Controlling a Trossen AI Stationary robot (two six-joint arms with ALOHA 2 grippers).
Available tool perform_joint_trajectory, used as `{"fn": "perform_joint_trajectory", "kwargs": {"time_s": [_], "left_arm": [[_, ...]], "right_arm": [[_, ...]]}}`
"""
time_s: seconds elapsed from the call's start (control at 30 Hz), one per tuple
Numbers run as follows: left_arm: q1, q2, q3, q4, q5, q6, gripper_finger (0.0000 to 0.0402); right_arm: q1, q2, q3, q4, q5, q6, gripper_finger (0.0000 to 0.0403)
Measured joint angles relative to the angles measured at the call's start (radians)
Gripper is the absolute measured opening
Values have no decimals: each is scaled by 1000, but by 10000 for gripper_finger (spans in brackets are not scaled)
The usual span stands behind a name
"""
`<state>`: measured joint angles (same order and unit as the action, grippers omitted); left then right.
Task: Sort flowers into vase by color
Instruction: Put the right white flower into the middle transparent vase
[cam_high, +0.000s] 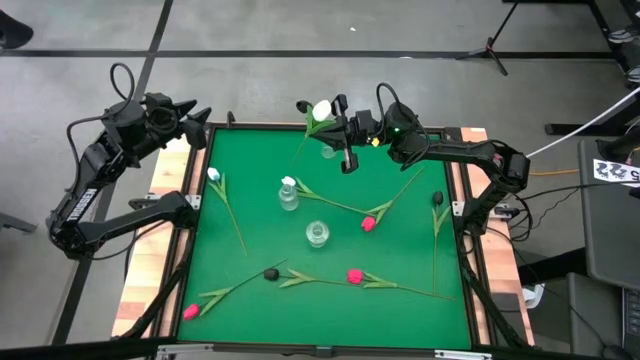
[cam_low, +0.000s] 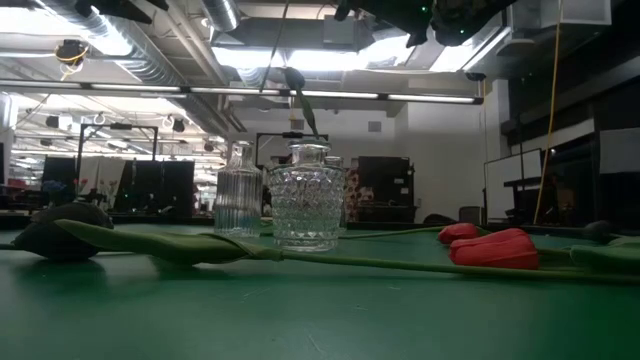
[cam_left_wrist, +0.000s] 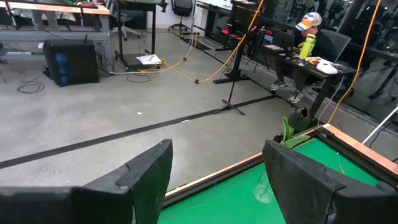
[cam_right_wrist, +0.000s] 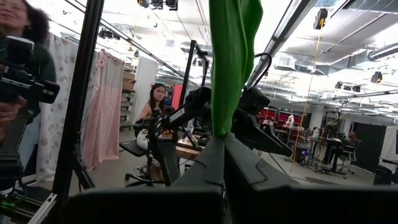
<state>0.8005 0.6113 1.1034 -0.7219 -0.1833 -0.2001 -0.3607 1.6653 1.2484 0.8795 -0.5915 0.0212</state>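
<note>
R gripper (cam_high: 333, 124): raised over far edge of mat, clamped tight on stem of white tulip (cam_high: 321, 109); head sits past the fingers, stem hangs down toward the mat. Wrist cam shows green stem/leaf (cam_right_wrist: 231, 62) pinched betw. the two dark fingers (cam_right_wrist: 205, 163).
L gripper (cam_high: 192, 112): parked off far-left corner of mat, fingers spread wide, nothing in them. Fingers (cam_left_wrist: 146, 174) look out over floor and mat corner.
Mat (cam_high: 400, 320): green, covers table top.
Vases: 3 clear glass. One (cam_high: 329, 151) just below R gripper, near far edge; ribbed bottle (cam_high: 288, 194) mid-mat; cut-glass jar (cam_high: 317, 234) nearer centre. Low view: jar (cam_low: 306, 208) in front, bottle (cam_low: 238, 201) beside it.
Flowers on mat, all lying flat: white (cam_high: 214, 175) left side; red (cam_high: 368, 224) right of jar; red (cam_high: 354, 275) near front; black (cam_high: 270, 273) near front, left of it; black (cam_high: 437, 198) right edge; pink (cam_high: 190, 311) front-left corner.
Room: person seated at desk (cam_left_wrist: 309, 37).
</note>
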Motion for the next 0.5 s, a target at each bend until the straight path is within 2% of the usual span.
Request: {"fn": "perform_joint_trajectory", "kwargs": {"time_s": [0.5], "left_arm": [[0, 0, 0, 0, 0, 0, 249]], "right_arm": [[0, 0, 0, 0, 5, 0, 0]]}}
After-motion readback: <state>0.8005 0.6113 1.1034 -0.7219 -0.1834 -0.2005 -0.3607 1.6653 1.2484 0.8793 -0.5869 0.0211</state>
